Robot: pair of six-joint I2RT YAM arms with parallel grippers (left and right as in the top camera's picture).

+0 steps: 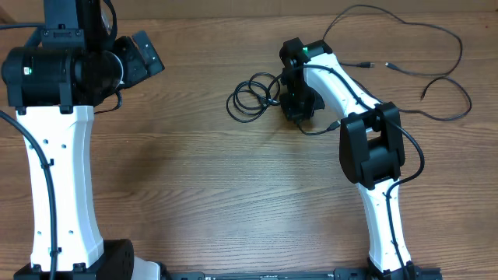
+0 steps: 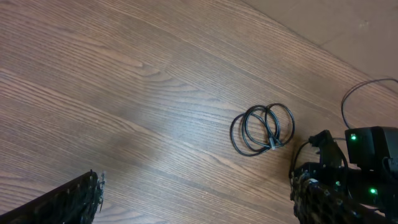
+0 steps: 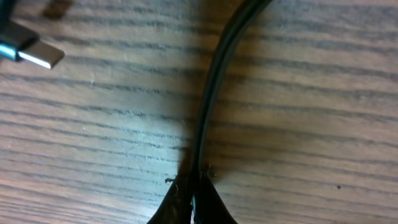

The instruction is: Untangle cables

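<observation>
A small coil of thin black cable point(image 1: 250, 96) lies on the wooden table; it also shows in the left wrist view point(image 2: 264, 127). A long loose black cable point(image 1: 436, 47) loops across the far right, with plug ends near its middle. My right gripper point(image 1: 296, 109) is down at the table just right of the coil. In the right wrist view its fingers point(image 3: 193, 190) are shut on a black cable strand point(image 3: 214, 81), and a silver plug end point(image 3: 37, 53) lies on the wood at upper left. My left gripper point(image 2: 199, 205) is open and empty, raised at the far left point(image 1: 144, 56).
The table is bare brown wood point(image 1: 202, 179). The right arm's white links point(image 1: 373, 148) cross the right half, with a thick black wire along them. The left arm's white link point(image 1: 58, 179) stands along the left edge.
</observation>
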